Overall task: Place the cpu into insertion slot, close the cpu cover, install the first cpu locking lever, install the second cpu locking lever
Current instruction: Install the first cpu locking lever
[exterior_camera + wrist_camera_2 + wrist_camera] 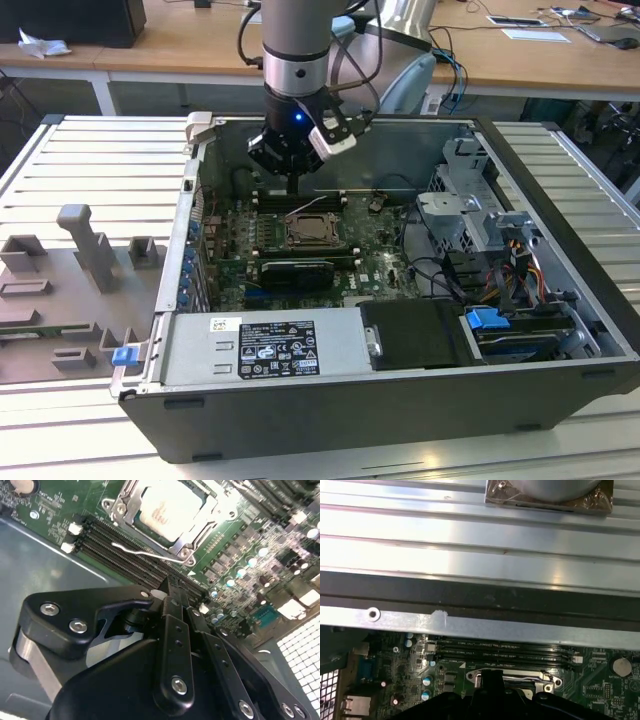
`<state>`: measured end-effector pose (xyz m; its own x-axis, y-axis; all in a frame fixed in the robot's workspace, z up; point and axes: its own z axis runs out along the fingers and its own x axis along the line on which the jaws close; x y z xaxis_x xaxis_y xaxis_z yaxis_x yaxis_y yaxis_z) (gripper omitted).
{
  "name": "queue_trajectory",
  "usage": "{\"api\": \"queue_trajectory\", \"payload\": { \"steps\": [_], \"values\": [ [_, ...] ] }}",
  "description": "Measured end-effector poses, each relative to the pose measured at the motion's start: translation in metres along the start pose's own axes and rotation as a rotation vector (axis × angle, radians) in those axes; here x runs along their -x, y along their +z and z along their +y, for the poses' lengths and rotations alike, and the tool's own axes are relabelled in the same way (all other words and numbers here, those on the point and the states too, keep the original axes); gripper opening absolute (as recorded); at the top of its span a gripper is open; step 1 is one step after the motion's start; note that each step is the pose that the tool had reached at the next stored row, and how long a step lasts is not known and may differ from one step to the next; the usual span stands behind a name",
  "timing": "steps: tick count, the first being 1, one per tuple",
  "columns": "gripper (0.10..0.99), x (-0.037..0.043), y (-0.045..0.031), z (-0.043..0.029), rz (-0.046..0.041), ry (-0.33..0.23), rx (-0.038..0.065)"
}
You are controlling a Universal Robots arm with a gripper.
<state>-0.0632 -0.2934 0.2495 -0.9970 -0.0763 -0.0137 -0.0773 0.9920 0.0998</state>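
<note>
In the exterior view, a grey power supply (265,345) is seen along the near edge of the open computer case (300,425). A long black ribbed card (297,272) lies just behind it on the motherboard (375,255). Beyond the card, near the board's middle, the insertion slot (310,232) is found. In the second wrist view the cpu (167,510) is seen seated in it, with the cpu cover (127,502) lowered around its silver top. A thin wire lever (150,552) runs along the cover's edge beside the memory slots (110,545). Farther back, the gripper (293,188) is held over those slots, toward the case's far wall. Its fingertips are drawn together, with nothing seen between them.
</note>
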Motion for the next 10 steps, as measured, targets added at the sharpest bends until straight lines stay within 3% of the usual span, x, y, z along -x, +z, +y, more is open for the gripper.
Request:
{"api": "queue_trajectory", "payload": {
  "steps": [10],
  "values": [
    [0.106,0.0031,0.0107,-0.0019,-0.0006,0.001,0.008]
  ]
}}
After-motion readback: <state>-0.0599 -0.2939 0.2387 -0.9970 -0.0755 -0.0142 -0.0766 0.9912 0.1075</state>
